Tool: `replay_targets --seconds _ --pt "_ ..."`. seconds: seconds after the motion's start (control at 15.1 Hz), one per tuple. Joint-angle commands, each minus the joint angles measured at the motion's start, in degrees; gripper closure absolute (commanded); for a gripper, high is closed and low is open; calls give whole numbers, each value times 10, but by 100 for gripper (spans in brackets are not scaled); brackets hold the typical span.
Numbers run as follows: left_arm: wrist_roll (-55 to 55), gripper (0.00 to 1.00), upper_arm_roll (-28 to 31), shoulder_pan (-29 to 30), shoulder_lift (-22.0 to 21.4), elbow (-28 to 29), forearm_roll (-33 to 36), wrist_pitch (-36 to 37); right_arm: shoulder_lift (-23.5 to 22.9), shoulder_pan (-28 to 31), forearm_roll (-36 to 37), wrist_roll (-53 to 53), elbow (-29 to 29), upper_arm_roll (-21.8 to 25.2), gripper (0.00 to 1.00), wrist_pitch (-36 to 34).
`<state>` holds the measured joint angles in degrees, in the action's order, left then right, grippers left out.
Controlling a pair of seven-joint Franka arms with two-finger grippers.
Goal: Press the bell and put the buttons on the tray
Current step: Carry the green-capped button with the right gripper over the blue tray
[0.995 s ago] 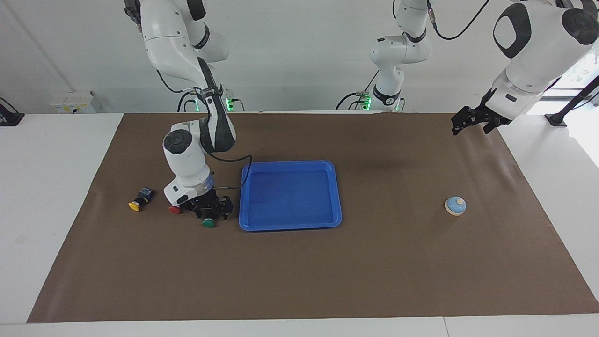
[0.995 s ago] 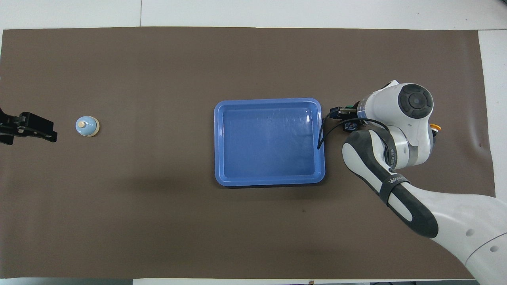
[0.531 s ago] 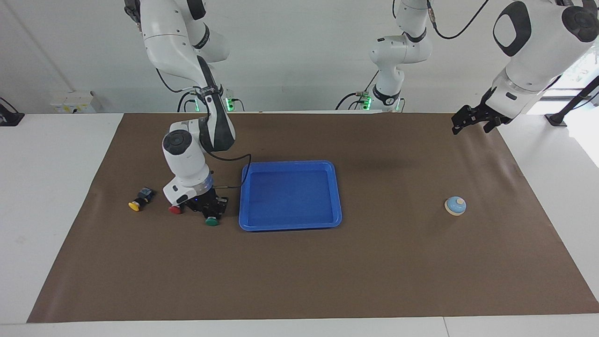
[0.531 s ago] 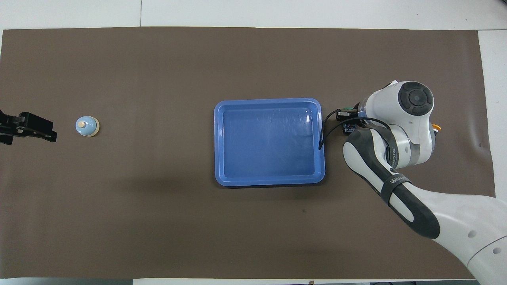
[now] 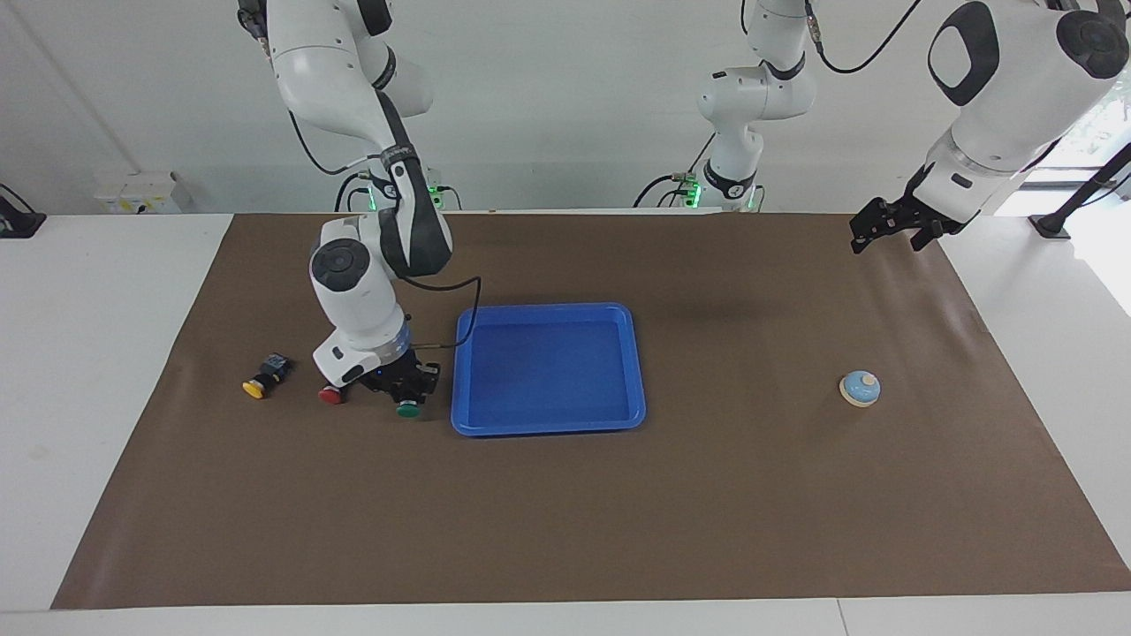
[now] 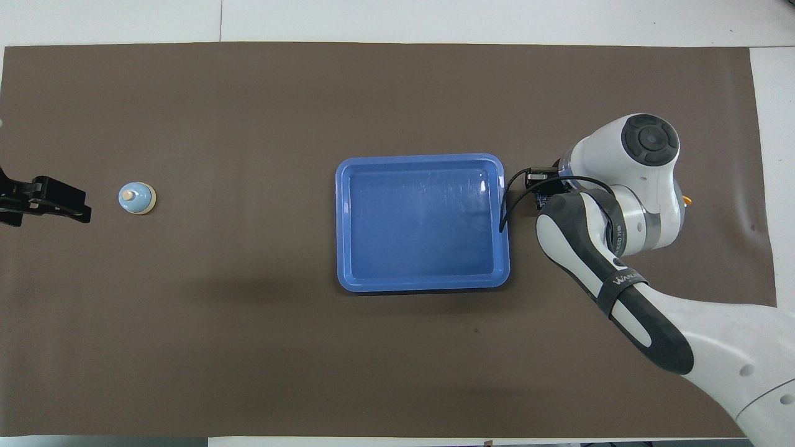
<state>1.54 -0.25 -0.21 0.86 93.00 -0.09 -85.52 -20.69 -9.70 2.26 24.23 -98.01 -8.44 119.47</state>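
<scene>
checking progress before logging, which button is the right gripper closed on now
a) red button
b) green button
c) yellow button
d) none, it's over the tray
b: the right gripper is shut on the green button beside the blue tray, while the red button and yellow button lie untouched on the mat toward the right arm's end.

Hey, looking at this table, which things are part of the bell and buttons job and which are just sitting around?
Part of the job:
- bell
- blue tray
- green button, gripped by the right gripper
- red button
- yellow button
- left gripper, waiting open above the mat's edge

Just lying about:
- brown mat
- white box by the wall
</scene>
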Motion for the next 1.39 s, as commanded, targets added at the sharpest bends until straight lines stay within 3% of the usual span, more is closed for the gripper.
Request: replay_targets --seconds 0.0,0.2,0.86,0.93,1.0,1.19,1.33 --pt "-6 0 2 -5 -10 8 -8 -2 -20 -46 11 71 7 0 100 11" --pt "-6 0 4 2 -10 8 -8 -2 -20 -54 12 81 -48 0 100 83" --pt "-6 0 5 2 -10 8 -8 -2 -37 -58 12 145 -81 0 100 137" --pt "-6 0 5 2 -10 8 -8 -2 -37 -58 12 157 -82 -1 44 135" --pt "-6 0 5 2 -10 8 -8 -2 -37 -58 12 159 -81 -1 4 133" --pt "-6 0 5 2 -10 8 -8 -2 -34 -55 9 160 -54 -1 0 90" --pt "-6 0 5 2 -10 8 -8 -2 -32 -48 5 159 -1 -1 0 23"
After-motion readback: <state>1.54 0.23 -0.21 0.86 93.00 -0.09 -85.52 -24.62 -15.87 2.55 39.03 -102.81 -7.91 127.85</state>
